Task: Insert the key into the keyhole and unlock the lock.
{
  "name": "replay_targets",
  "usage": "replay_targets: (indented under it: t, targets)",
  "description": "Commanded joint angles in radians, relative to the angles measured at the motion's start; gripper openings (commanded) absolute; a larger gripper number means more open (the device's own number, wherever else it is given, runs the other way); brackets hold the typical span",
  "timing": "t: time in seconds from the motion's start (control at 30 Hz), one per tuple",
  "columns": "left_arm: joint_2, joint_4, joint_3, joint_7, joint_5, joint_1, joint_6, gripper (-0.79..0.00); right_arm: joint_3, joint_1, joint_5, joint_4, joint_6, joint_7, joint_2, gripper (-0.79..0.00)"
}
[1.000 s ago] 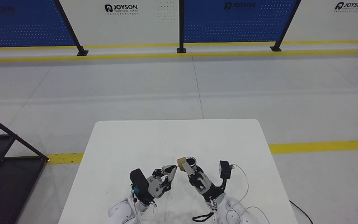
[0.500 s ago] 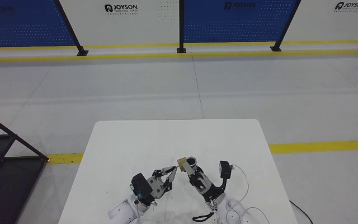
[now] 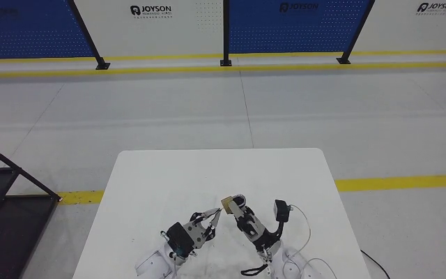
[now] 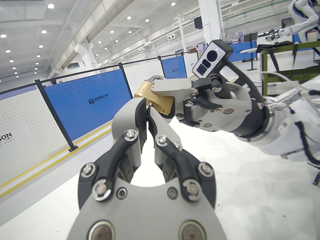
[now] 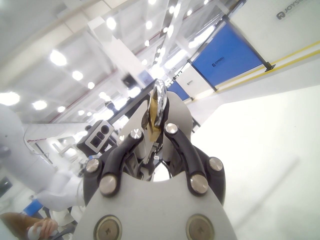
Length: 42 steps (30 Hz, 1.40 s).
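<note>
A brass padlock (image 3: 227, 204) with a silver shackle (image 5: 160, 96) hangs above the near middle of the white table (image 3: 209, 171). My right gripper (image 3: 235, 208) is shut on the padlock's shackle. From the left, my left gripper (image 3: 214, 215) meets the padlock's keyhole end. In the left wrist view its fingertips (image 4: 143, 108) are pressed together right under the padlock (image 4: 153, 96). Only a thin sliver of metal, the key, shows between them; the rest of the key and the keyhole are hidden. The right gripper (image 4: 163, 101) clamps the padlock from the right.
Both grippers hover above the table's front half, with bare tabletop beyond them. A black frame (image 3: 21, 188) stands on the floor left of the table. A thin cable (image 3: 301, 223) loops beside the right wrist. Blue fence panels (image 3: 300, 24) stand far behind.
The left arm's wrist has slid slightly toward the table's front edge while its fingertips stay at the padlock. The right gripper and the padlock have barely moved.
</note>
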Motion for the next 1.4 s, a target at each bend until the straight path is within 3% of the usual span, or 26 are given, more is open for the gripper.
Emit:
replay_targets:
  t: [0.0,0.27,0.3,0.33,0.37,0.4,0.67,0.83,1.0,1.07,1.27,1.37]
  targets:
    - [0.000,0.001,0.002,0.006,0.010,0.000,0.018,-0.785,0.000,-0.001,0.004,0.000,0.000,0.004,0.000,-0.785]
    - [0.002,0.003,0.008,0.023,0.052,-0.001,0.074,-0.785,0.005,-0.003,0.013,-0.004,-0.002,0.013,0.002,-0.785]
    - [0.001,0.003,0.010,0.026,0.049,0.000,0.074,-0.606,0.006,-0.004,0.014,-0.005,-0.002,0.014,0.002,-0.785]
    - [0.001,0.003,0.011,0.030,0.044,0.000,0.071,-0.345,0.006,-0.004,0.014,-0.005,-0.003,0.014,0.002,-0.785]
    - [0.002,0.004,0.011,0.032,0.039,0.000,0.069,-0.022,0.007,-0.005,0.015,-0.006,-0.004,0.015,0.003,-0.785]
    - [0.002,0.003,0.011,0.034,0.033,0.001,0.064,0.000,0.007,-0.005,0.016,-0.006,-0.006,0.016,0.003,-0.785]
    - [0.013,-0.012,-0.017,0.067,-0.035,0.027,-0.031,0.000,0.015,-0.006,0.016,-0.006,-0.014,0.015,0.005,-0.785]
    - [0.034,-0.047,-0.071,0.041,-0.137,0.069,-0.229,0.000,0.024,0.002,-0.037,-0.008,-0.009,0.015,0.007,-0.785]
    - [0.068,-0.121,-0.208,-0.110,-0.299,0.147,-0.468,0.000,0.024,0.016,-0.125,0.005,0.026,0.021,0.007,-0.785]
    - [0.083,-0.144,-0.274,-0.231,-0.381,0.191,-0.559,0.000,0.015,0.030,-0.144,0.013,0.077,0.072,0.006,-0.785]
    - [0.115,-0.226,-0.475,-0.476,-0.630,0.313,-0.675,0.000,-0.071,0.101,-0.147,0.017,0.314,0.348,-0.010,-0.785]
    - [0.122,-0.235,-0.550,-0.500,-0.722,0.351,-0.701,0.000,-0.138,0.148,-0.146,0.043,0.434,0.460,-0.028,-0.785]
